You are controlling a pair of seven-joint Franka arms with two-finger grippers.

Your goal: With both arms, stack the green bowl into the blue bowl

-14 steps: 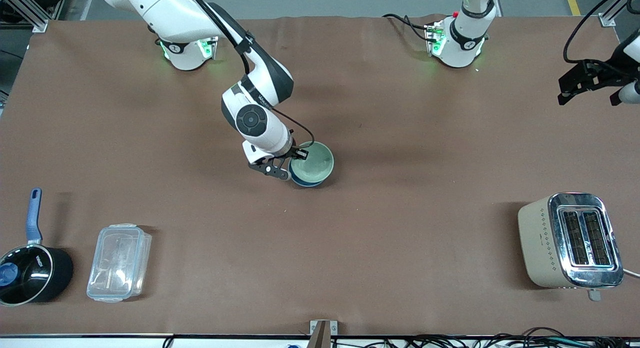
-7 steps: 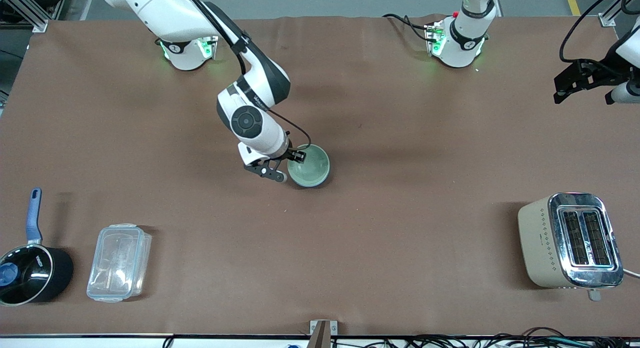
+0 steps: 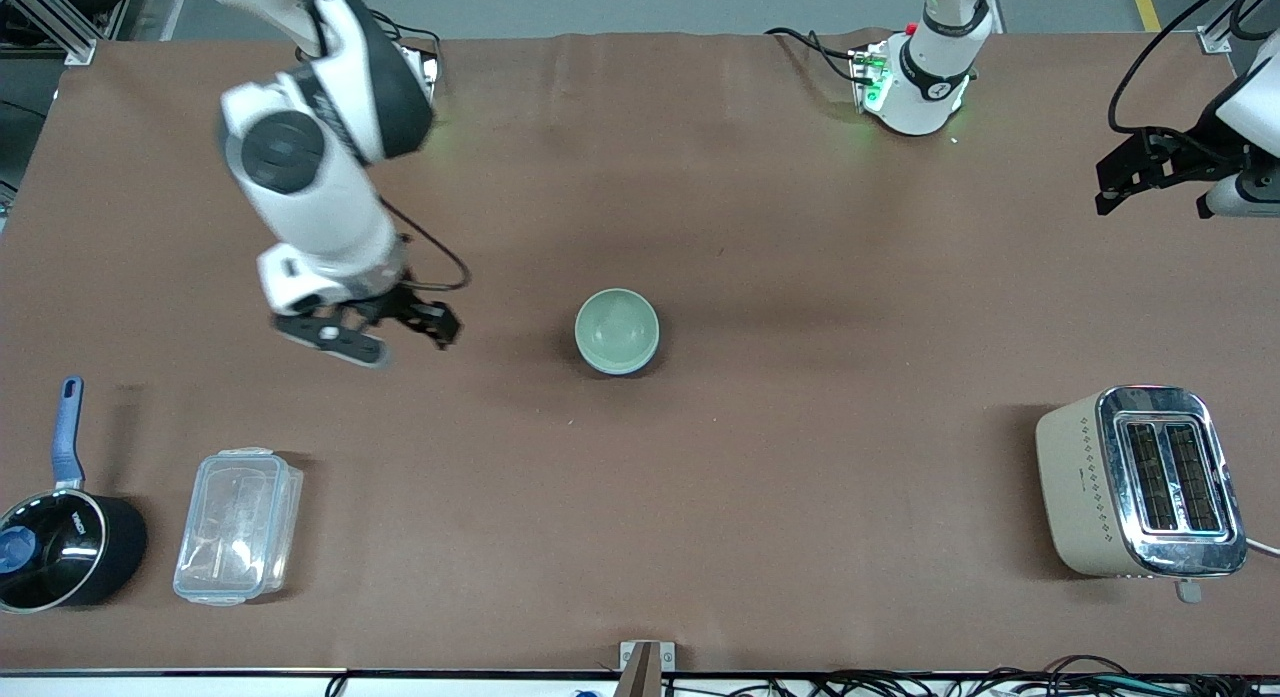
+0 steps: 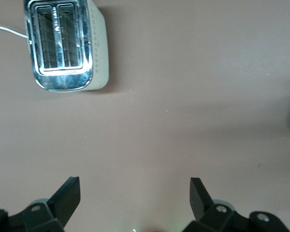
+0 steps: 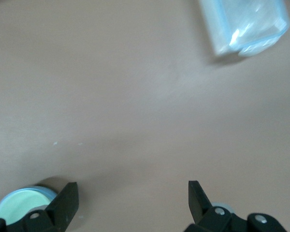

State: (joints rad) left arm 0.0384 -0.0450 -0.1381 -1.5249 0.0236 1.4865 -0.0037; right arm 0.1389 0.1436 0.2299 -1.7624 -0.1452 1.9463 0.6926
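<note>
The pale green bowl (image 3: 617, 329) sits nested in the blue bowl (image 3: 628, 369) at the table's middle; only a thin blue edge shows under it. In the right wrist view the green bowl (image 5: 17, 205) shows with a blue rim (image 5: 44, 189) round it. My right gripper (image 3: 395, 335) is open and empty over bare table, apart from the bowls toward the right arm's end; its jaws (image 5: 131, 187) stand wide. My left gripper (image 3: 1152, 209) is open and empty, held high over the left arm's end of the table, its jaws (image 4: 134, 182) wide over bare table.
A beige and chrome toaster (image 3: 1140, 482) stands near the front camera at the left arm's end, also in the left wrist view (image 4: 67, 46). A clear lidded container (image 3: 238, 525) and a black saucepan with a blue handle (image 3: 60, 547) stand at the right arm's end.
My right gripper let go of the green bowl, which now rests level in the blue bowl, and swung up and away toward the right arm's end. The left gripper drifted slightly.
</note>
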